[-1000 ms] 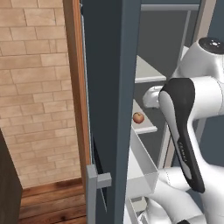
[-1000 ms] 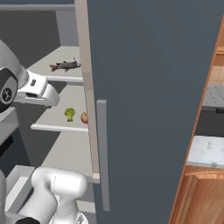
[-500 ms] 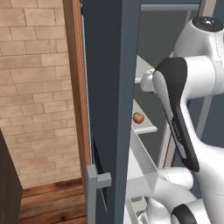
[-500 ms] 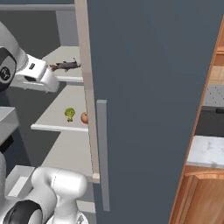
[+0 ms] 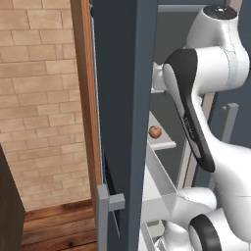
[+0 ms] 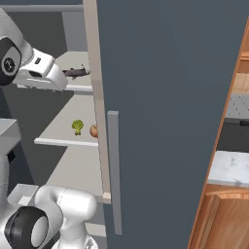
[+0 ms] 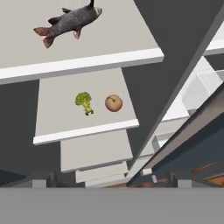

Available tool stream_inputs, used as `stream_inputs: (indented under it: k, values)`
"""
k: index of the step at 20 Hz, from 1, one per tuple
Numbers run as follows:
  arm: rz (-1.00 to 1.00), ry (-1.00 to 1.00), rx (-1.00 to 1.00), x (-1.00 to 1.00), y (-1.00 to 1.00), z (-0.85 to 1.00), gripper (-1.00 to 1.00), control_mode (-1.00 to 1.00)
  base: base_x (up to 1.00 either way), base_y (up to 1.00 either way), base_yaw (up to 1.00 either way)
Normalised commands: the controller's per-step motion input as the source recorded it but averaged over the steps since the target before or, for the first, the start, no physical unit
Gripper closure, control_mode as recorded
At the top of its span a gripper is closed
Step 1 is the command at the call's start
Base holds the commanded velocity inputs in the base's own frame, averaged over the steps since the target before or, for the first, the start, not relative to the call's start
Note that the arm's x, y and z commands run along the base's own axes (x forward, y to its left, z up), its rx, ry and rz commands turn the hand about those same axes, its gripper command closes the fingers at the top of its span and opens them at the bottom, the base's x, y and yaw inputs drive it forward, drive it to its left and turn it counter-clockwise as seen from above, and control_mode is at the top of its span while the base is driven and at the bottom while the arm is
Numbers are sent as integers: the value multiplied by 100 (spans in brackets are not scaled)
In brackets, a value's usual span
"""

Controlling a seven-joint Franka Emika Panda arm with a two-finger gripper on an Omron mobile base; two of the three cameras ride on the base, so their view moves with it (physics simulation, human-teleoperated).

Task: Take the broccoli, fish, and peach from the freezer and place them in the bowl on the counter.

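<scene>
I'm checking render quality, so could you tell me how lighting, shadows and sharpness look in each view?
Hand view: flat, even light, fish, broccoli and peach slightly soft, barely any shadows. Left base view: soft gloss on the white arm. Right base view: freezer door uniformly lit, no glare.

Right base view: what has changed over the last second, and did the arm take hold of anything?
The arm's hand has risen from about the lower shelf's level to the upper shelf, ending beside the fish. Nothing was grasped; the gripper is open and empty. The fish, the broccoli and the peach lie where they were on the freezer shelves, and the base has not moved.
</scene>
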Motion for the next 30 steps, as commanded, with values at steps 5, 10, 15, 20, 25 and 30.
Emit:
stream_inputs:
  k: [5, 10, 15, 20, 25, 30]
  values:
    - [-3, -2, 0, 63, 15, -2, -100, -100, 0, 0, 0]
    - [-1, -9, 0, 60, 20, -13, -100, -100, 0, 0, 0]
    - [-1, -8, 2, 63, 8, -29, -100, -100, 0, 0, 0]
    - [-5, -4, 1, 53, 21, -15, -100, -100, 0, 0, 0]
    - [-8, 0, 2, 33, 24, 0, -100, -100, 0, 0, 0]
    - [-12, 0, 0, 40, 14, 0, -100, -100, 0, 0, 0]
